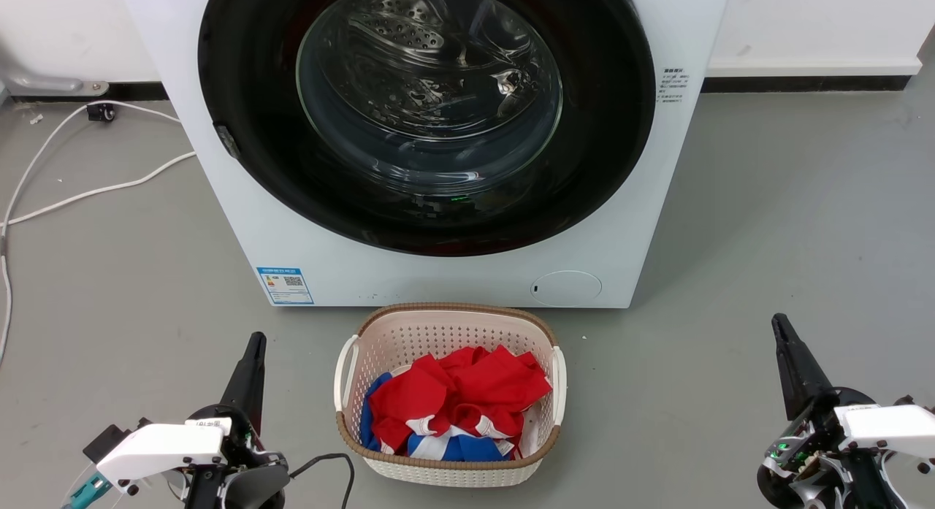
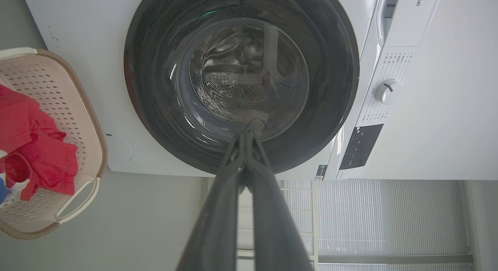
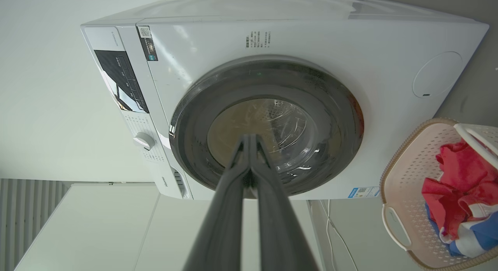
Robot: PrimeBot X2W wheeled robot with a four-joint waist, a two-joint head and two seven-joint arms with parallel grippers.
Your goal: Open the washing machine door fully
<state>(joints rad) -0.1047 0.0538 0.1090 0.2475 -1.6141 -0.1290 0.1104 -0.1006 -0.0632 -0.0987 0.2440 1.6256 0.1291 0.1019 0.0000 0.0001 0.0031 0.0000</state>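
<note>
**Door closed, both pincers low and pinched together**

At the lower left of your head view, the left pincer [image 1: 256,345] has its fingers pressed together on nothing. The washing machine door [image 1: 427,107] fills the upper centre, flat against the white machine front [image 1: 292,246]. Below it sits the laundry basket [image 1: 449,310] holding red clothes [image 1: 467,385]. At the lower right, the right pincer [image 1: 785,337] is likewise together and empty.

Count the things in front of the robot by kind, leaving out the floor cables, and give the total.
White front-loading washing machine: 1
Round glossy black door with glass window, closed: 1
Cream perforated plastic laundry basket: 1
Heap of red, blue and white clothes: 1
Robot hands with long dark fingers: 2, the left hand and the right hand
Total: 6
</note>
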